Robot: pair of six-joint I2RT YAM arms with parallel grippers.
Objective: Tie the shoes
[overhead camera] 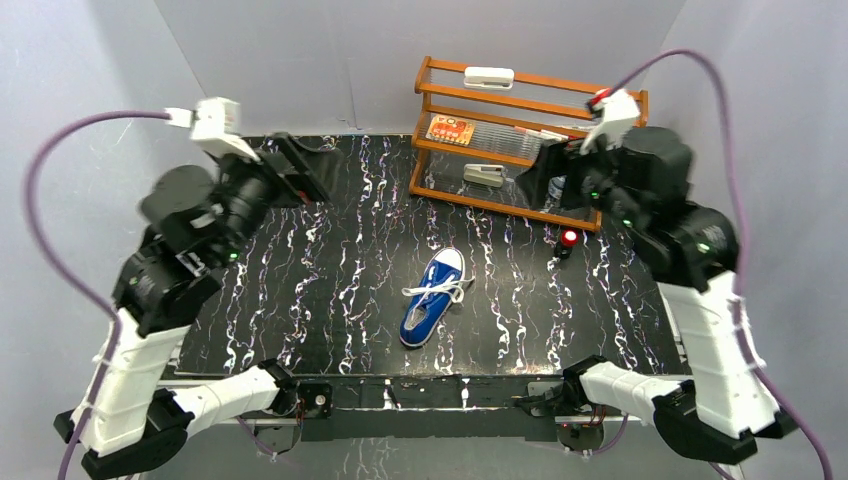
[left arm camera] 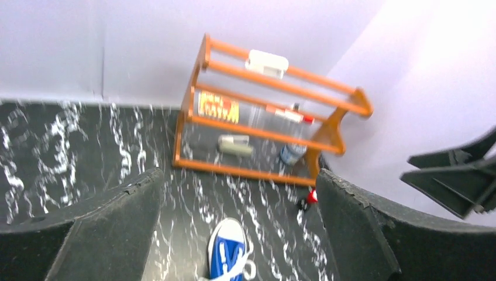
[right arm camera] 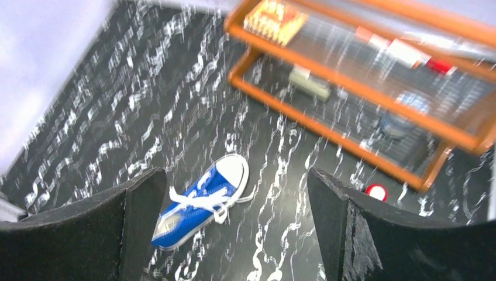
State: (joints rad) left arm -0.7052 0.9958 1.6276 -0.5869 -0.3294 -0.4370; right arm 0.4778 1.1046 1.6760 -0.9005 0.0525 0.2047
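Both hands raised with fingers spread wide; sneaker (overhead camera: 432, 297) free on the table (overhead camera: 300, 300).

The sneaker rests sole-down near table centre, toe toward 1 o'clock and heel toward 7 o'clock in the overhead view, so its laces (overhead camera: 441, 290) face upward for access. The laces cross the tongue, with strands trailing off both sides; whether they form a finished knot cannot be told. The left hand (left arm camera: 238, 175) hangs at 10 o'clock and the right hand (right arm camera: 237, 173) at 2 o'clock, each well apart from the sneaker and holding nothing. This stance probably leaves the overhead view unobstructed while both wrist cameras look down on the sneaker. An orange rack (overhead camera: 520, 150) stands at 1 o'clock, clear of the work area.
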